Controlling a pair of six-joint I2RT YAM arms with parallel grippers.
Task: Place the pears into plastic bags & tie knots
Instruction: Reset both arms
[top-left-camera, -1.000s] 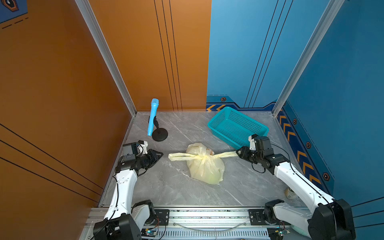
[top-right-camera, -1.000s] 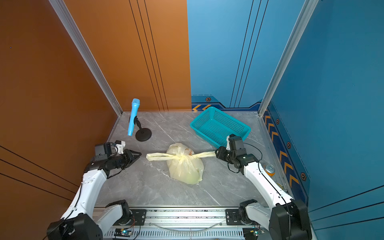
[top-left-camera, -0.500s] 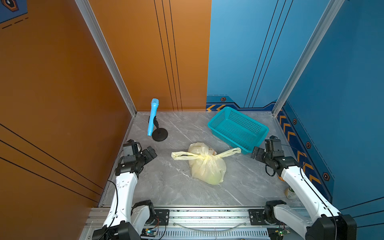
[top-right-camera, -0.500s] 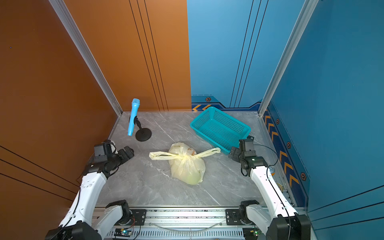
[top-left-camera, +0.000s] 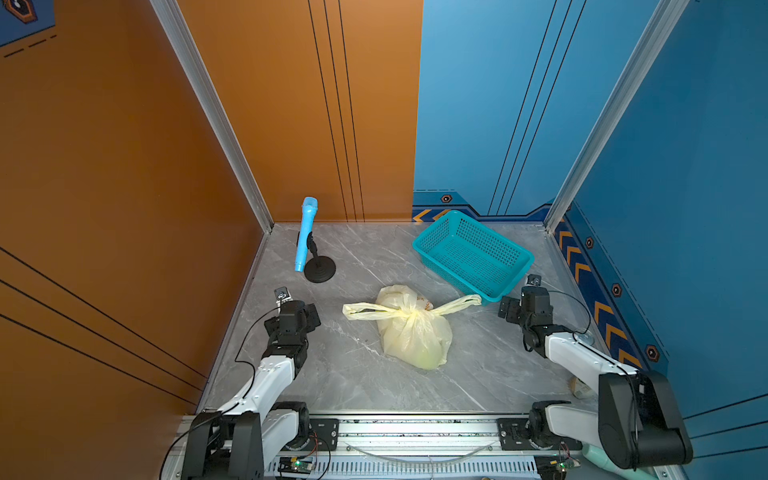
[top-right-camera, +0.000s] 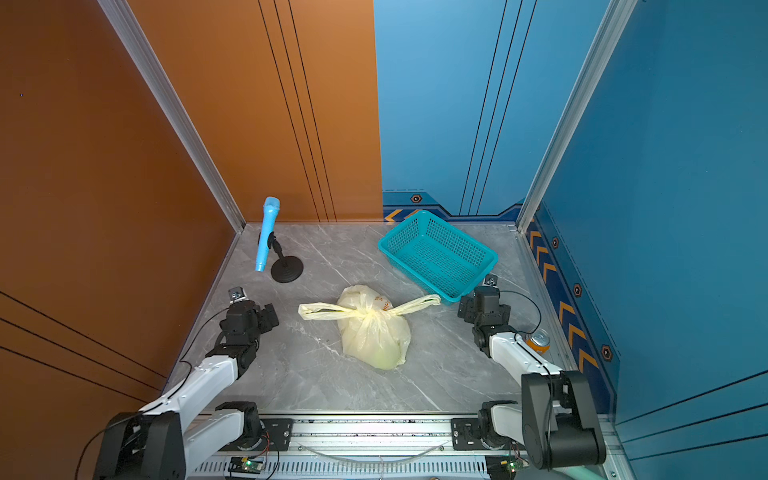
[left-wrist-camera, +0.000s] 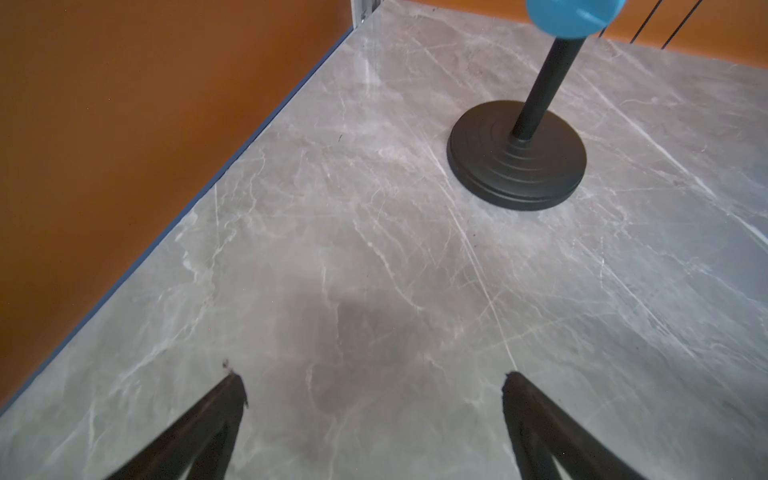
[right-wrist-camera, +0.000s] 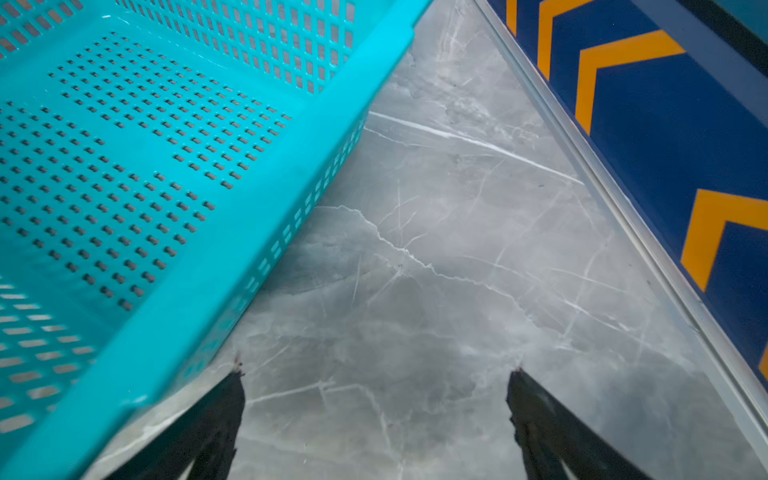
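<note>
Thin translucent pale-yellow plastic carrier bag (top-left-camera: 415, 336) (top-right-camera: 374, 336) is seen lying on its side near the middle of the grey marble-patterned tabletop (top-left-camera: 353, 382), in both top views. It is bulged by its load. A green pear (top-left-camera: 428, 360) is made out through the film at the end nearest the arm bases. Paler rounded shapes are noted above it, but their number cannot be told.

The neck is gathered into a small bunched knot (top-left-camera: 405, 313) (top-right-camera: 365, 314). One flat handle loop (top-left-camera: 361, 311) is laid out toward the left arm. The other loop (top-left-camera: 459, 302) is stretched toward the teal perforated plastic basket (top-left-camera: 436, 232) (right-wrist-camera: 257, 232), its tip just beside the basket's near corner. No fruit is seen in the basket.

Left tool (left-wrist-camera: 372, 380) is held above bare tabletop with its jaws spread wide and nothing between them, apart from the bag. Right tool (right-wrist-camera: 377, 374) is likewise spread wide and gripping nothing, just beside the basket's side wall.

A light-blue microphone (top-left-camera: 306, 232) is clipped to a black round-based stand (left-wrist-camera: 517, 158) near the orange wall. A small orange can (top-right-camera: 538, 340) is noted beside the right arm.
</note>
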